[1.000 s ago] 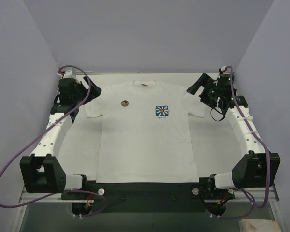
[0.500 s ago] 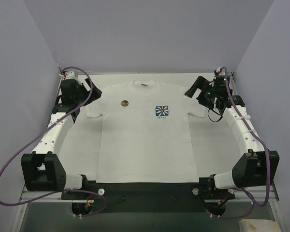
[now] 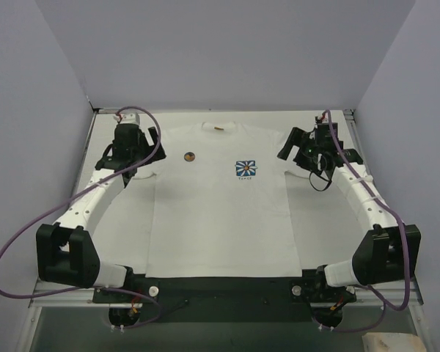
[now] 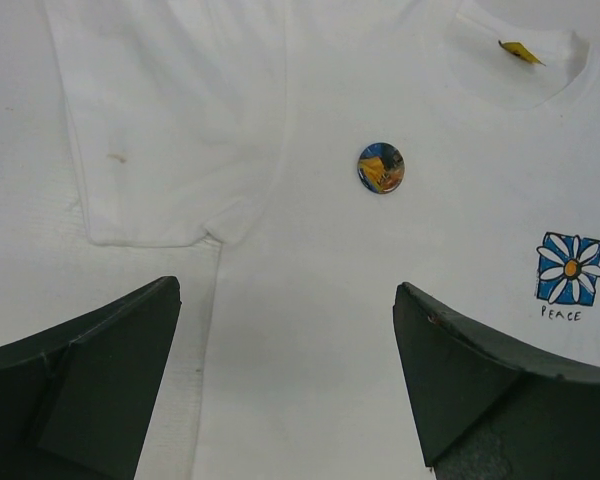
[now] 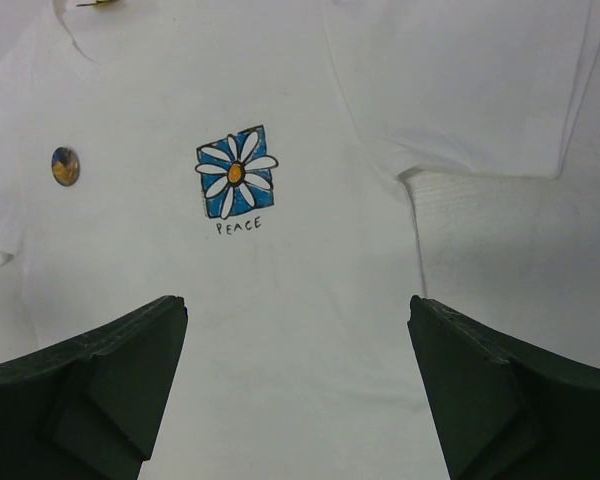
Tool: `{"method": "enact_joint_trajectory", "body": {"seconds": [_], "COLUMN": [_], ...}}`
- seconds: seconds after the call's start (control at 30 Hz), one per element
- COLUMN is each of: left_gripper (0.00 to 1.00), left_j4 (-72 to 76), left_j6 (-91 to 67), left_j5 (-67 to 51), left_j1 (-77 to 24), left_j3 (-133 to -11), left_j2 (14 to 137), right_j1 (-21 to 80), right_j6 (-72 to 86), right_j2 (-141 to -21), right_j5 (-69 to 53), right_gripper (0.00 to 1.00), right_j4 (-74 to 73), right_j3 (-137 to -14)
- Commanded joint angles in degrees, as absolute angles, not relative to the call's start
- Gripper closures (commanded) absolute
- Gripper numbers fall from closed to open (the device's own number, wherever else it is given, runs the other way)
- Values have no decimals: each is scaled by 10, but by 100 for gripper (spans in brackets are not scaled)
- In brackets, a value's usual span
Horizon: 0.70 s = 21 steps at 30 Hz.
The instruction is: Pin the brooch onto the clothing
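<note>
One white T-shirt (image 3: 220, 213) lies flat at centre frame on the white tabletop (image 3: 330, 213). Two tools stand by its sleeves: the left tool (image 4: 285, 288) at upper left and the right tool (image 5: 297, 300) at upper right, both spread wide and empty. One blue daisy print (image 5: 236, 172) reads "PEACE". One brooch (image 4: 381, 168) sits on the chest, left of the print. One yellow tag (image 4: 520, 52) marks the collar.

White T-shirt (image 3: 220, 213), blue daisy print (image 3: 245, 169)

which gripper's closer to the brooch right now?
Left. The left gripper hovers at the T-shirt's edge, just beside the brooch. The right gripper is at the opposite edge, beyond the daisy print.
</note>
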<state>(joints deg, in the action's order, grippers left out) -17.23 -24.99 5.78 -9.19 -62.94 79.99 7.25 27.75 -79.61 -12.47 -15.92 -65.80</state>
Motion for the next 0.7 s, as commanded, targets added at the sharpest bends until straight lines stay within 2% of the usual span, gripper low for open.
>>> {"method": "enact_joint_trajectory", "body": {"seconds": [0.0,0.27,0.67], "left_gripper": [3,3,3], "left_j4": [-177,-176,-167], "left_j6": [-214,-211,-224], "left_j5": [122,144,113], "left_j1": [-127,-149,-163], "left_j3": [-639,-602,-579], "left_j2": [791,773,765], "right_j1": [83,97,130], "right_j6": [260,255,240], "right_j2": [-807,-797,-766], "right_j5": [-88,-50,48], "right_gripper": [0,0,0], "right_j4": [-173,-175,-198], "right_j3": [-642,-619,-601]}}
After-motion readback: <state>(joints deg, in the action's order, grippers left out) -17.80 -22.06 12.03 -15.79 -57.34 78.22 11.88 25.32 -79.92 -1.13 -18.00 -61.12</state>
